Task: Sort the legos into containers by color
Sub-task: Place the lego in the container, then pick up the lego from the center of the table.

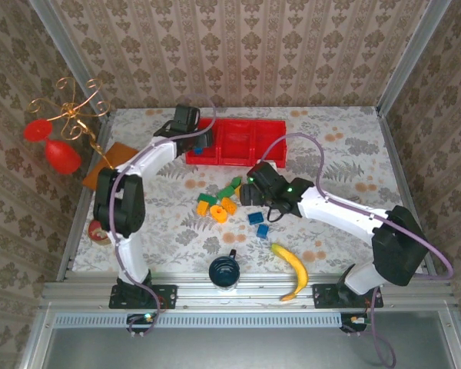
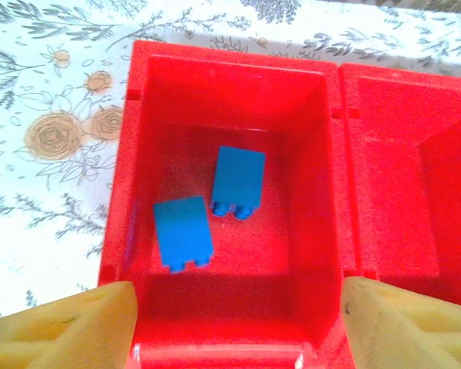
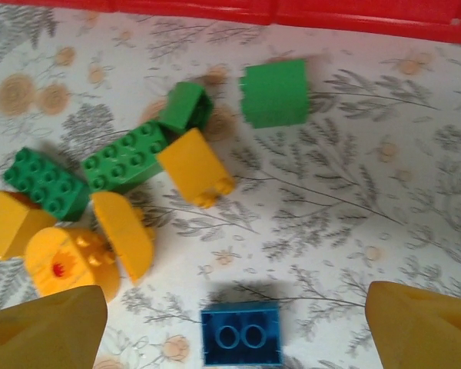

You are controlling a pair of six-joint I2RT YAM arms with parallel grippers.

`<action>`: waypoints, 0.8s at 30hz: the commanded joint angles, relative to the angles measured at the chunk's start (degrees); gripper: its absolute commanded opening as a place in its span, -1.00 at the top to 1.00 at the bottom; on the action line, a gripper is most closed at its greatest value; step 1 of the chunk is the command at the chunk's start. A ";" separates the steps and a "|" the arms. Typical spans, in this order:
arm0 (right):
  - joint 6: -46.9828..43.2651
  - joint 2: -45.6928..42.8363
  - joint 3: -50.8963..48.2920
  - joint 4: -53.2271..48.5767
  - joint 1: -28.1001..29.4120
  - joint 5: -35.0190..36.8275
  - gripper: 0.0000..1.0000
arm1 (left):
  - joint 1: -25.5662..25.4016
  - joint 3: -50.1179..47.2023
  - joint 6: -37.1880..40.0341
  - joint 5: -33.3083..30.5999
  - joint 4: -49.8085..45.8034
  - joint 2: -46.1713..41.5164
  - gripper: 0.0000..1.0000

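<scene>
Legos (image 3: 123, 157) lie untouched under left tool (image 2: 238, 319) and right tool (image 3: 234, 323), both spread wide, empty

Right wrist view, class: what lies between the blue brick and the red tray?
In the right wrist view, one green brick near the red tray; otherwise bare cloth above the blue brick.

top: overhead, whole table (image 1: 353, 154) | left wrist: close above tray (image 2: 230, 60) | right wrist: close above legos (image 3: 123, 157)
</scene>
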 commanded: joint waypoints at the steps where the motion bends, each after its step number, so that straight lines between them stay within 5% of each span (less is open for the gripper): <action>1: -1.83 2.34 2.91 -1.14 0.72 -4.34 -0.65 | 0.42 -3.84 -2.22 0.85 2.62 -7.39 -0.49; 8: -1.76 7.77 6.71 -1.72 1.39 -11.16 -0.42 | 0.45 -15.69 -3.99 -2.09 5.34 -20.47 -0.99; 24: -0.97 21.18 15.83 -5.50 0.89 -14.46 -0.19 | 1.69 -39.34 -6.57 -6.56 9.02 -42.62 -1.00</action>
